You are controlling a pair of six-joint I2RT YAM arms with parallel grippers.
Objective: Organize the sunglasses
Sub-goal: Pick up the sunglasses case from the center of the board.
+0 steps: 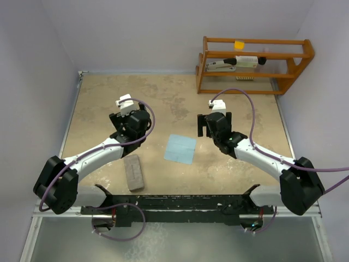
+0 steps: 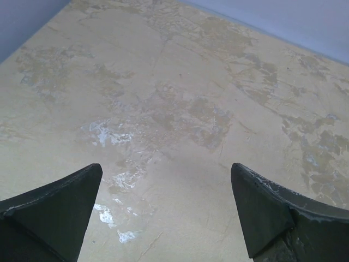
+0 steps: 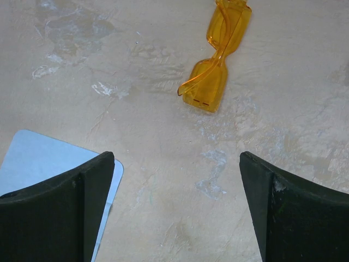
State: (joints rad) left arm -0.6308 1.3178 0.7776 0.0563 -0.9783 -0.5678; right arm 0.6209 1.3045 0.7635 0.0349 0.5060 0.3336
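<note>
Right wrist view gave the clearest look: the orange sunglasses [image 3: 218, 60] lay flat on the mottled tan table [image 3: 283, 109], ahead of the right gripper [image 3: 175, 164] and running up to the top edge of the picture. That gripper's jaws were spread wide with nothing between them but bare tabletop. It was apart from the sunglasses, touching nothing. A corner of the light blue cloth [image 3: 43, 158] showed beside and partly behind one dark finger [image 3: 71, 213].

Over on the left wrist view, the left gripper [image 2: 166, 174] was just as wide open and empty, with only worn, patchy table surface under it.

From the top external camera, both arms reached out over the middle of the table. The cloth [image 1: 180, 148] sat between them, nearer the right one. The grey case [image 1: 133, 172] lay closed near the left arm's forearm, and a wooden rack [image 1: 256, 41] stood at the far right corner. The sunglasses could not be made out from up there.
</note>
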